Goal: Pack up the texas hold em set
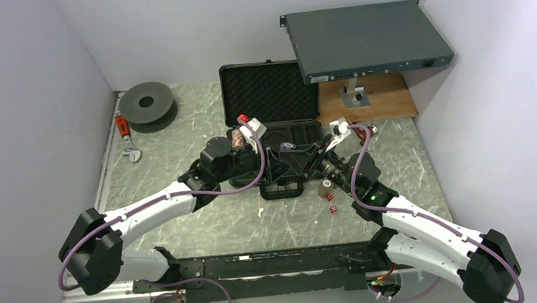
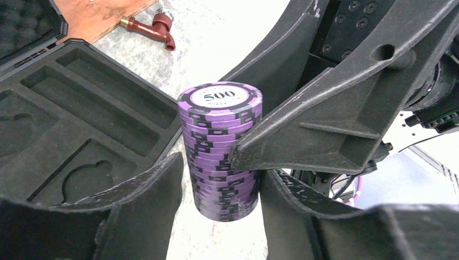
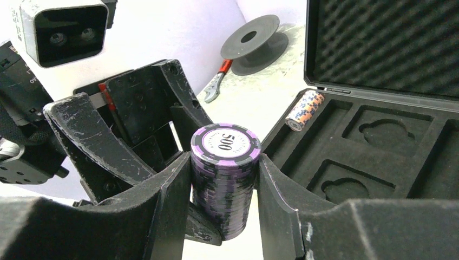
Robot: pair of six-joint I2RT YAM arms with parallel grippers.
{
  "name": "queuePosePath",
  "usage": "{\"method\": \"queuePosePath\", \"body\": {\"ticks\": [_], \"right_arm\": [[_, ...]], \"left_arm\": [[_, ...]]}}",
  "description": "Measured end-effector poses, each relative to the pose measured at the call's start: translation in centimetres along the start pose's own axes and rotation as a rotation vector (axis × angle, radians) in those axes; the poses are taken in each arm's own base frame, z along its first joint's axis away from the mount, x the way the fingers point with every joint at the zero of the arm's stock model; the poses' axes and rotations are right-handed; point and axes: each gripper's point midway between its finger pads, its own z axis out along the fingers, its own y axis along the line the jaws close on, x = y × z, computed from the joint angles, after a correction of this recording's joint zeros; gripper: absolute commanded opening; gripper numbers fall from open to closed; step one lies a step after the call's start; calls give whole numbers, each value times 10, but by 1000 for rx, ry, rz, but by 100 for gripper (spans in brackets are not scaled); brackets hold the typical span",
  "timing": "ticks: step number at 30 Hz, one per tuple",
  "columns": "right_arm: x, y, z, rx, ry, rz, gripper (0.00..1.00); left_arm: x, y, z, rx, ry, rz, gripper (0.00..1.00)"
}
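Note:
The black briefcase (image 1: 271, 115) lies open with its egg-crate foam lid (image 3: 389, 43) up and its slotted tray (image 2: 81, 124) showing. A purple chip stack (image 2: 221, 149) marked 500 is held upright in the air, well above the table. My right gripper (image 3: 223, 162) is shut on this stack (image 3: 224, 179), both fingers touching it. My left gripper (image 2: 219, 173) is open around the same stack, with a gap at its left finger (image 2: 157, 195). A brown chip stack (image 3: 304, 110) lies in a tray slot. Another brown stack (image 1: 324, 187) and two red dice (image 1: 331, 203) sit on the table.
A large grey rack box (image 1: 365, 39) stands on a wooden board (image 1: 384, 99) at the back right. A dark spool (image 1: 147, 103) and a red-handled wrench (image 1: 127, 137) lie at the back left. A red-brown fitting (image 2: 151, 27) lies beyond the tray.

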Motion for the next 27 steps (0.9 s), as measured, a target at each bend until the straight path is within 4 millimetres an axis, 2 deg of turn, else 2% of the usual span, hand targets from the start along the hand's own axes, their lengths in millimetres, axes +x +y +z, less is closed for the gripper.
{"method": "queuePosePath", "body": {"ticks": [5,7,8,11,15,19,22,27], "right_arm": [[1,-3,0,11,-3,-2,0],[3,-5,-1,17,0,-1,0],[3,-5,-1,19,1,0,5],[4,-7,-1,28,3,5,25],[4,-8,-1,37,1,11,62],[-1,-4,-1,30,-19,21,86],[-7,-5,-1,44,-45,26,98],[-12,-12,-1,85,-73,28,100]], "left_arm": [[2,-3,1,13,5,-10,21],[4,-3,2,13,12,-18,3],[5,-3,2,12,15,-19,0],[6,-2,3,11,17,-20,0],[7,-2,3,10,21,-21,0],[17,3,1,-16,51,-36,0],[29,9,-2,-43,85,-52,0],[43,16,-6,-81,125,-71,0]]}}
